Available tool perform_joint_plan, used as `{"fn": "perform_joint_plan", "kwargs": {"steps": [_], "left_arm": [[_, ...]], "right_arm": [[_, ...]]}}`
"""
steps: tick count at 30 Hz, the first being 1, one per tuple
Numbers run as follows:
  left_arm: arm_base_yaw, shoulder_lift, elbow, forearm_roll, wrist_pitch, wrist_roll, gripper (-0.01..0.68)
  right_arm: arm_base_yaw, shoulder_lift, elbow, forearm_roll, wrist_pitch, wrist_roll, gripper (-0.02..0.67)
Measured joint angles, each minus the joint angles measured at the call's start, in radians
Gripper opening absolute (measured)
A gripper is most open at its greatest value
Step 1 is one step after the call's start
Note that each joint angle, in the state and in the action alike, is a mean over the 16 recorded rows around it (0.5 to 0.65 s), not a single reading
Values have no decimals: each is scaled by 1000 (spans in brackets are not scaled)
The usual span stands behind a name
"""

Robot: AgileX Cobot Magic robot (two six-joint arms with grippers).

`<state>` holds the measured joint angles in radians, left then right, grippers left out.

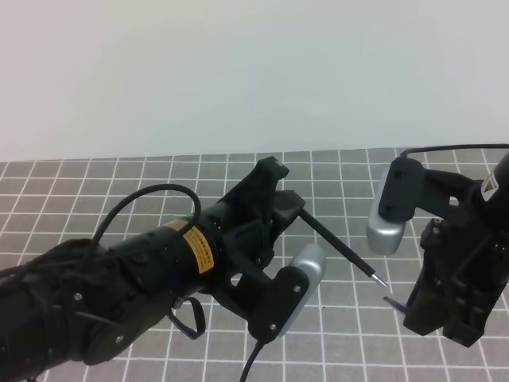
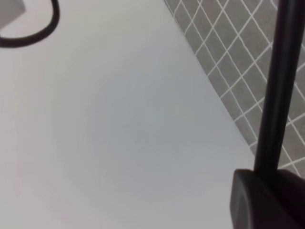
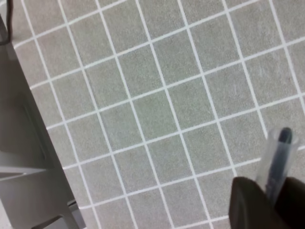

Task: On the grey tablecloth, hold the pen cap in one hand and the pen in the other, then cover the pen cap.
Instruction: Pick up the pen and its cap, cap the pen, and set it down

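A wide grey tablecloth [image 1: 95, 199] with a grid of thin white lines covers the surface, and its far edge meets a plain pale wall that fills the upper half of the exterior high view. No container is seen on the cloth. Both arms are raised above the cloth, close to its near edge. The left gripper [image 1: 290, 208], a black one with a yellow label on the arm behind it, comes in from the near left corner and pinches the thick end of the long slim black pen [image 1: 340, 251]. The pen sticks out to the right and a little toward the near edge, with its small silvery point free in the air, above the cloth and not touching it. In the left wrist view the pen [image 2: 281, 86] is a dark bar rising from the black finger [image 2: 267, 200] at the bottom right, with the wall and a strip of the grid behind it. The right gripper [image 1: 409, 306], black with a silver camera housing above it, hangs over the near right part of the cloth, and its fingers pinch the short dark pen cap [image 1: 395, 302], which shows only as a small piece just beside the pen's point, slightly nearer and apart from it. In the right wrist view the cap [image 3: 278, 160] looks like a half-clear tube with a dark core, its open end up, held between dark fingers [image 3: 250, 202] at the bottom right, over the squares of the cloth.
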<state>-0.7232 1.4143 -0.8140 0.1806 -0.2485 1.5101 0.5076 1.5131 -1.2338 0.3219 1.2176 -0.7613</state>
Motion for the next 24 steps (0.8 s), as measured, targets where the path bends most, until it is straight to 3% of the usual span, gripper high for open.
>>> {"fn": "perform_joint_plan", "kwargs": {"steps": [24], "left_arm": [[-10,-31,0,-18,39,-10,41]], "right_arm": [[0,0,0,-14,0,19,86]]}}
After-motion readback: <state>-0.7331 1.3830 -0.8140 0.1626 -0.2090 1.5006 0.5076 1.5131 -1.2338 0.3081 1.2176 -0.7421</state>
